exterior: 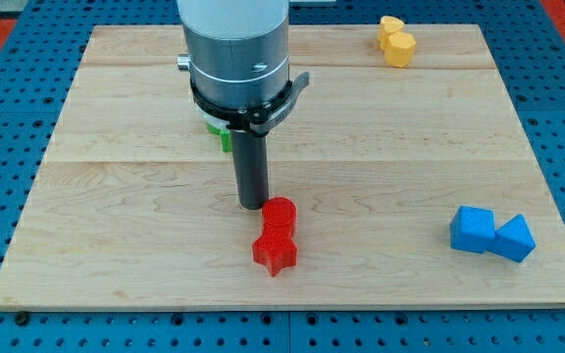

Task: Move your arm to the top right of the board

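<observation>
My tip (253, 205) rests on the wooden board (381, 147) near the middle, just left of and touching or nearly touching a red cylinder (280, 216). A red star block (275, 252) sits directly below the cylinder, toward the view's bottom. The arm's grey body (235, 49) rises above the tip and covers the top centre of the board. The top right of the board holds two yellow blocks (396, 40), far from the tip.
Two blue blocks, a cube (473, 229) and an angular one (514, 238), lie together at the view's lower right. A green block (224, 137) peeks out from behind the arm, mostly hidden. A blue pegboard (8, 118) surrounds the board.
</observation>
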{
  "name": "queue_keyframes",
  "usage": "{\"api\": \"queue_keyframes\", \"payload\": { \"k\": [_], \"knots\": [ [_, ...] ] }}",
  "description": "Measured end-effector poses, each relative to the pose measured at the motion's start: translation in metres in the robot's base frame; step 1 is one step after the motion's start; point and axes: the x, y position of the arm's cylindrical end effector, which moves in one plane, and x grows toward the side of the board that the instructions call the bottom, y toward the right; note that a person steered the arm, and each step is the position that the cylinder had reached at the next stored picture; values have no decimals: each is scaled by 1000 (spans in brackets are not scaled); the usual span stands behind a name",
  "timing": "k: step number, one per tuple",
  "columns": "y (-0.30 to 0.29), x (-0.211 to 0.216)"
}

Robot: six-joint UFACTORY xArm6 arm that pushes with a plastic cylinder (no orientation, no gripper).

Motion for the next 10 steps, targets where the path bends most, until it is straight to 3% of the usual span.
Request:
{"api": "queue_keyframes", "payload": {
  "k": [5, 8, 10],
  "knots": [
    [78, -52],
    [223, -142],
    [343, -180]
  ]
}}
